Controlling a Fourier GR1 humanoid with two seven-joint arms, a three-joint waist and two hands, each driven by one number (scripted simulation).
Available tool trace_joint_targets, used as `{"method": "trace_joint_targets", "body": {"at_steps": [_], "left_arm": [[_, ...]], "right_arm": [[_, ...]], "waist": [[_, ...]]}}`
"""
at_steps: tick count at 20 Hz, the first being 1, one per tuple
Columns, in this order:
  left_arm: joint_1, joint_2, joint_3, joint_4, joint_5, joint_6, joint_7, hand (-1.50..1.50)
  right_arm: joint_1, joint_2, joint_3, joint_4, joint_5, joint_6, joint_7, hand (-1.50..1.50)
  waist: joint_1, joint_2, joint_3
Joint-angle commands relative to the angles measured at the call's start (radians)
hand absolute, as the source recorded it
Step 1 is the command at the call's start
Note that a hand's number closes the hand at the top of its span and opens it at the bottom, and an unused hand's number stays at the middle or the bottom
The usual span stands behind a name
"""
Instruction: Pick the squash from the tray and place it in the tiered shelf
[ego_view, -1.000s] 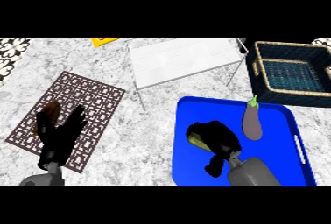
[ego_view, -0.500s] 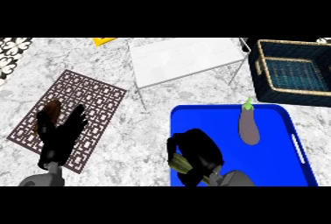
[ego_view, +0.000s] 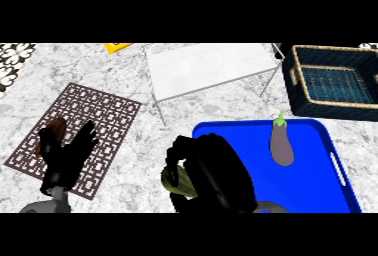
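Head view, and the right robot hand (ego_view: 214, 172) is curled right over the squash (ego_view: 175, 181), grasping it at the left edge of the blue tray (ego_view: 310, 185), lower middle of the frame. The fingers wrap from above, likely so it can be carried up-frame to the white tiered shelf (ego_view: 207, 65). Lower left, the left robot hand (ego_view: 68, 155) rests open over the patterned mat (ego_view: 103, 110).

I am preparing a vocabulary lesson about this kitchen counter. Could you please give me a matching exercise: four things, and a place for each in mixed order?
Things:
1. squash
2. eggplant
3. basket
4. left hand

Places:
A. over the patterned mat
B. lying on the blue tray
C. held in the right hand
D. to the right of the white shelf

Pairs: 1-C; 2-B; 3-D; 4-A
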Motion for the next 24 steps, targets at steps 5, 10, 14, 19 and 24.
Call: {"method": "trace_joint_targets", "body": {"at_steps": [5,10,14,19,24], "left_arm": [[-0.03,0.025,0.036,0.092,0.003,-0.017,-0.04,0.0],[-0.057,-0.001,0.018,0.039,0.009,0.0,0.01,0.0],[-0.055,-0.011,0.003,0.005,0.001,0.017,0.054,0.0],[-0.038,-0.013,-0.003,-0.024,-0.006,0.022,0.054,0.0],[-0.025,-0.022,0.0,0.045,-0.023,0.014,-0.025,0.0]], "right_arm": [[-0.35,0.004,-0.177,-0.216,-0.107,0.122,0.393,1.5],[-0.579,0.004,-0.394,-0.094,-0.186,0.203,0.452,1.5],[-0.681,-0.022,-0.551,0.013,-0.232,0.205,0.397,1.5],[-0.875,-0.084,-0.673,0.235,-0.236,0.191,0.351,1.5],[-0.895,-0.116,-0.682,0.43,-0.196,0.119,0.178,1.5]], "waist": [[-0.003,0.004,-0.002],[0.0,0.004,-0.001],[0.001,0.005,0.0],[0.01,0.005,0.0],[0.009,0.008,-0.001]]}}
